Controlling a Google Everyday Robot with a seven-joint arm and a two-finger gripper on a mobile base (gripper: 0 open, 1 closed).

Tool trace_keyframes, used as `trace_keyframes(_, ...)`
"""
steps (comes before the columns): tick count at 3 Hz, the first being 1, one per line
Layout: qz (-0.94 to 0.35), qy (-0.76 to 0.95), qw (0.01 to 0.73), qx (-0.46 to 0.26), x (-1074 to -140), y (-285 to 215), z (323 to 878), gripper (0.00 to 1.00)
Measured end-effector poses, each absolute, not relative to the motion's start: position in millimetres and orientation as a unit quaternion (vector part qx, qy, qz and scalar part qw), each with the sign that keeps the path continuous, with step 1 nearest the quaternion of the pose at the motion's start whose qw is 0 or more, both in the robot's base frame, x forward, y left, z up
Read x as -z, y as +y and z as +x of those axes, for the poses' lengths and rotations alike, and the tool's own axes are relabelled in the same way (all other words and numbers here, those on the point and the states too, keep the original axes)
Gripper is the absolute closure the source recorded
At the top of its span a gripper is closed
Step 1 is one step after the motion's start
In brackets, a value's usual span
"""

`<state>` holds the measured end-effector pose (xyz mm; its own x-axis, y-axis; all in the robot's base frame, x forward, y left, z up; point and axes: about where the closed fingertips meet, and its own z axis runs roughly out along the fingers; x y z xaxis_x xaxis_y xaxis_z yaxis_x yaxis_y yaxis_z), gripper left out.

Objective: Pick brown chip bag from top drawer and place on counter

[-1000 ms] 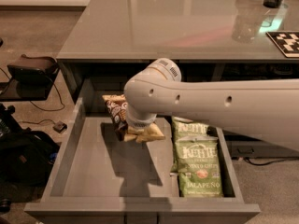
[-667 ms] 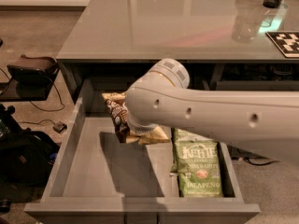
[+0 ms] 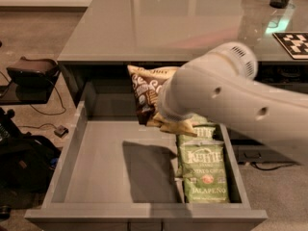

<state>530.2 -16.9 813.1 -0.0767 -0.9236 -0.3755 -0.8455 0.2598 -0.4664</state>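
The brown chip bag [image 3: 146, 94] is dark brown with tan-yellow bands and white script. It hangs upright and a little tilted above the back part of the top drawer [image 3: 103, 170], not touching its floor. This drawer is wide, shallow, grey and pulled open. Behind and above it lies the glossy grey counter [image 3: 159, 25]. The gripper is at the bag's right side, hidden behind the white arm [image 3: 226, 100].

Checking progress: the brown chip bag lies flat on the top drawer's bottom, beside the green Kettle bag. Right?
No. The camera view shows the brown chip bag raised above the top drawer, at the gripper; the green Kettle bag lies inside.
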Motion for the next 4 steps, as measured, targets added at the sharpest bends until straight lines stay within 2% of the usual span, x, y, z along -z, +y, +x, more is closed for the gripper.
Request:
trace_keyframes(1, -0.558, 0.755, 0.342, 0.031, -848, -66, 562, 1.00)
trace_keyframes(2, -0.537, 0.772, 0.338, -0.037, -840, -109, 587, 1.00)
trace_keyframes(3, -0.546, 0.755, 0.357, -0.069, -851, -97, 602, 1.00)
trace_keyframes(4, -0.546, 0.755, 0.357, -0.069, -851, -97, 602, 1.00)
